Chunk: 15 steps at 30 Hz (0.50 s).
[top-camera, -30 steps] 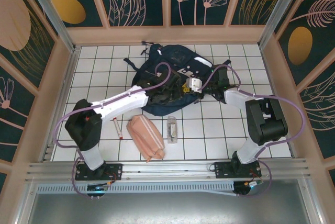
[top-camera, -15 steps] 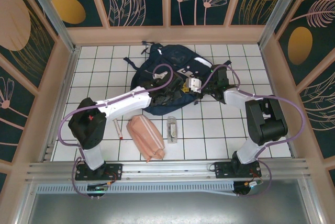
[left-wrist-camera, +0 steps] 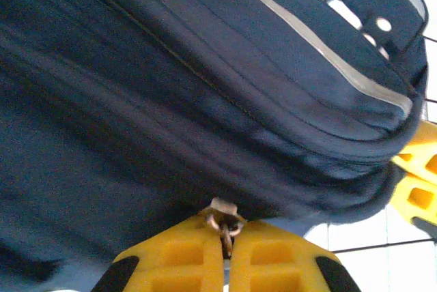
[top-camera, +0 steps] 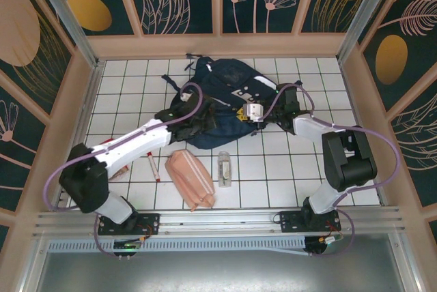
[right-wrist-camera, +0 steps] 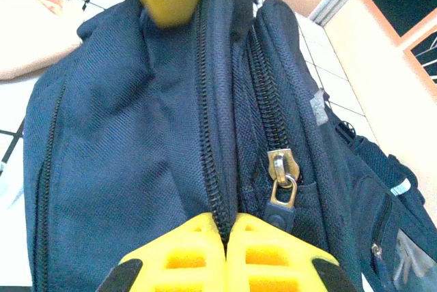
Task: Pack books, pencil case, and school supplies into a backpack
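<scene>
The left gripper (left-wrist-camera: pixel 224 232) has its jaws pressed together on a metal zipper pull (left-wrist-camera: pixel 223 218) at the near-left edge of the backpack (top-camera: pixel 229 84). On the tiled table (top-camera: pixel 273 169), the marker (top-camera: pixel 153 168) points roughly away from the arms. Beside it the pencil case (top-camera: pixel 190 179) slants from far left to near right. The clear case (top-camera: pixel 224 168) lies lengthwise away from the arms. The backpack sits far-middle, straps trailing far left. The right gripper (right-wrist-camera: pixel 227 232) has its jaws clamped together on the backpack's zipper edge.

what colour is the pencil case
The pencil case is salmon pink, and it shows best in the top external view.
</scene>
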Each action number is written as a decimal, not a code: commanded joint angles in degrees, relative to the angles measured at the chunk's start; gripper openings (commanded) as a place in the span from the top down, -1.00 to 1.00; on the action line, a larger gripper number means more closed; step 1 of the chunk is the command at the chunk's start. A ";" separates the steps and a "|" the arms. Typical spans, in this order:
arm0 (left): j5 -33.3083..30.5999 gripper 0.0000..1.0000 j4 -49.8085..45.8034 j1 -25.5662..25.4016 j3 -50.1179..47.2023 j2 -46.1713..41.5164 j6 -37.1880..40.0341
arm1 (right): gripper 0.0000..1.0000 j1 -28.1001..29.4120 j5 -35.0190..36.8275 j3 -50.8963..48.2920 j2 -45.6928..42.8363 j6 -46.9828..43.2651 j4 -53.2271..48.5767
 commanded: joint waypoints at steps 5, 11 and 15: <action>-6.50 1.00 -4.08 3.97 -4.33 -7.02 17.15 | 1.00 -4.95 1.37 1.00 -1.34 -4.15 -5.40; 8.86 1.00 2.04 3.94 -3.58 -4.85 25.28 | 0.22 -4.38 -2.76 3.31 -1.93 -1.93 -10.03; 16.50 1.00 3.39 3.90 -2.16 -1.94 26.91 | 0.04 -3.04 -3.88 4.63 -5.01 -2.37 -16.56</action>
